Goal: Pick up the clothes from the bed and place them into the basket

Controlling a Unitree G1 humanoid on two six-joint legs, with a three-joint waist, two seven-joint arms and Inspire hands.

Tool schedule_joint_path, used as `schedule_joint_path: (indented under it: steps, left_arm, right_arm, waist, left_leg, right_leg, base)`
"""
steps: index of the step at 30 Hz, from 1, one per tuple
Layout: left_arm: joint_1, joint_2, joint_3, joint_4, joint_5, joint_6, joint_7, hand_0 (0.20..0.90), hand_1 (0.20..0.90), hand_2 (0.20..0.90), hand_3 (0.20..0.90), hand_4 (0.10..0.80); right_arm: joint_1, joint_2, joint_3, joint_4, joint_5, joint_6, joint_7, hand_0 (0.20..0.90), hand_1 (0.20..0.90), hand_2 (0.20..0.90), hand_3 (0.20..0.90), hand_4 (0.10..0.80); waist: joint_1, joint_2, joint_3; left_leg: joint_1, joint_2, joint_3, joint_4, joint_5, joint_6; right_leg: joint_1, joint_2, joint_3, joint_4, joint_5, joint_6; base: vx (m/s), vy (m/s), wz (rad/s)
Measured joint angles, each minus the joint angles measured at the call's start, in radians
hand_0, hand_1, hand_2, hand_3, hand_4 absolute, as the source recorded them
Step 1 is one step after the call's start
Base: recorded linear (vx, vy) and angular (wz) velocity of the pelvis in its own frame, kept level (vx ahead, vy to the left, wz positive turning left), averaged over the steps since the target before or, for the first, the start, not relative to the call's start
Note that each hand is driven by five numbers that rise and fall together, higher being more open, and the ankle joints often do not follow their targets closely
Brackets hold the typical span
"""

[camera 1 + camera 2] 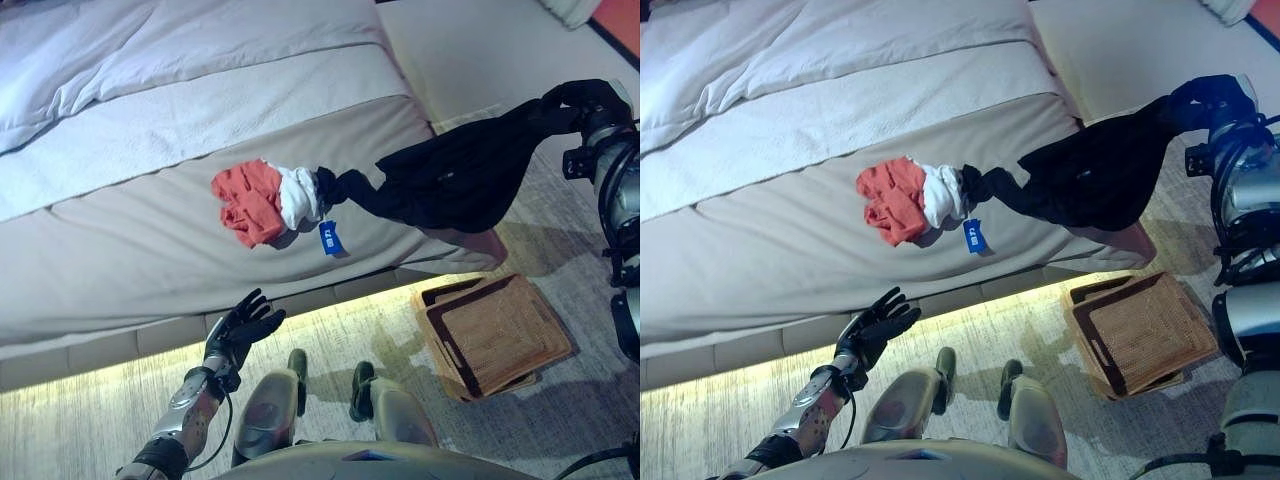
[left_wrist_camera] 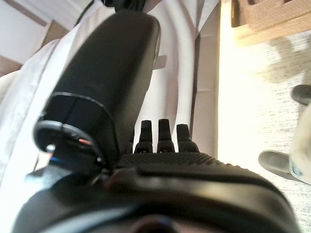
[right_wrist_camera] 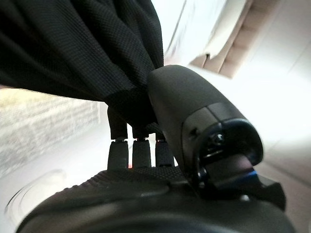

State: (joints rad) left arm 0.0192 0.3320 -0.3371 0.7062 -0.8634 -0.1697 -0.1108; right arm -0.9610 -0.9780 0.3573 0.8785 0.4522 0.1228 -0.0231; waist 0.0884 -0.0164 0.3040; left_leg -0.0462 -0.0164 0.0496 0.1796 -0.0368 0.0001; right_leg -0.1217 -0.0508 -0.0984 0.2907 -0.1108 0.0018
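Note:
My right hand [image 1: 585, 100] is shut on a black garment [image 1: 455, 175], which hangs stretched from the hand down to the bed's right end. The right wrist view shows the black cloth [image 3: 82, 53] pinched between thumb and fingers. The garment's far end is twisted into a white cloth [image 1: 298, 195] beside an orange-red cloth [image 1: 250, 202], both lying on the beige bed [image 1: 130, 260]. A blue tag [image 1: 332, 238] hangs below them. The woven basket [image 1: 495, 335] stands on the floor beneath the lifted garment. My left hand [image 1: 240, 328] is open, low by the bed's front edge, holding nothing.
A white duvet [image 1: 180, 60] covers the far part of the bed. A lit strip runs under the bed's front edge [image 1: 330, 305]. A carpeted floor [image 1: 80, 420] lies in front. A pale stretch of floor lies past the bed's right end.

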Motion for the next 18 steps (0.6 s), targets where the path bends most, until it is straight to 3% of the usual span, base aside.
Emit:
schedule_joint_path:
  steps: [9, 18]
  left_arm:
    - [-0.021, -0.026, 0.051, 0.117, 0.001, 0.023, 0.029, 0.9, 0.9, 0.9, 0.9, 0.8]
    - [-0.036, -0.05, 0.067, 0.177, 0.003, 0.037, 0.035, 0.9, 0.9, 0.9, 0.9, 0.8]
  right_arm:
    - [0.174, -0.08, -0.084, -0.151, 0.02, -0.033, -0.017, 0.3, 0.3, 0.3, 0.2, 0.1]
    - [0.289, -0.142, -0.193, -0.227, 0.04, -0.04, -0.018, 0.3, 0.3, 0.3, 0.2, 0.1]
  waist:
    - [-0.118, -0.006, -0.093]
    - [-0.178, -0.01, -0.137]
  left_leg:
    - [0.106, 0.015, 0.077, -0.147, 0.027, 0.013]
    - [0.144, 0.015, 0.13, -0.196, 0.031, 0.015]
  right_leg:
    - [0.079, 0.028, 0.067, -0.153, 0.066, 0.017]
    - [0.094, 0.04, 0.122, -0.2, 0.084, 0.028]
  base:
    - [0.013, -0.013, -0.27]
    - [0.003, -0.018, -0.18]
